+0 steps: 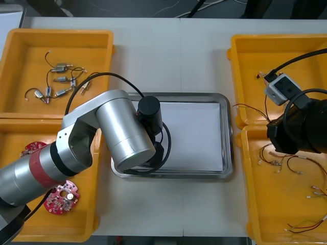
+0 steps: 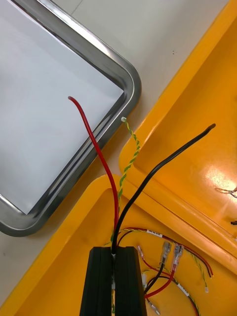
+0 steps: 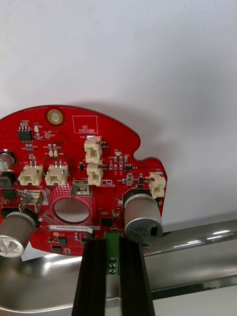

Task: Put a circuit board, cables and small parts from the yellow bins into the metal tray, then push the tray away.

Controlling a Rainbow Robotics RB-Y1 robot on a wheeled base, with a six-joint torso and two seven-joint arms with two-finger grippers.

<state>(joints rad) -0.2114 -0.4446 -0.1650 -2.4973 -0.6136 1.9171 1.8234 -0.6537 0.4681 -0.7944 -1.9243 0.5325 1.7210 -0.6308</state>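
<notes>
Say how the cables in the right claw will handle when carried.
Probably springy rather than limp: the cables arc free beyond the right claw. Thin, so likely light. Their splayed ends may snag the metal tray rim.

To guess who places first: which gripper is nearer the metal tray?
Left. The left gripper holds a circuit board over the rim of the metal tray; the right gripper holds cables over a yellow bin beside it.
</notes>
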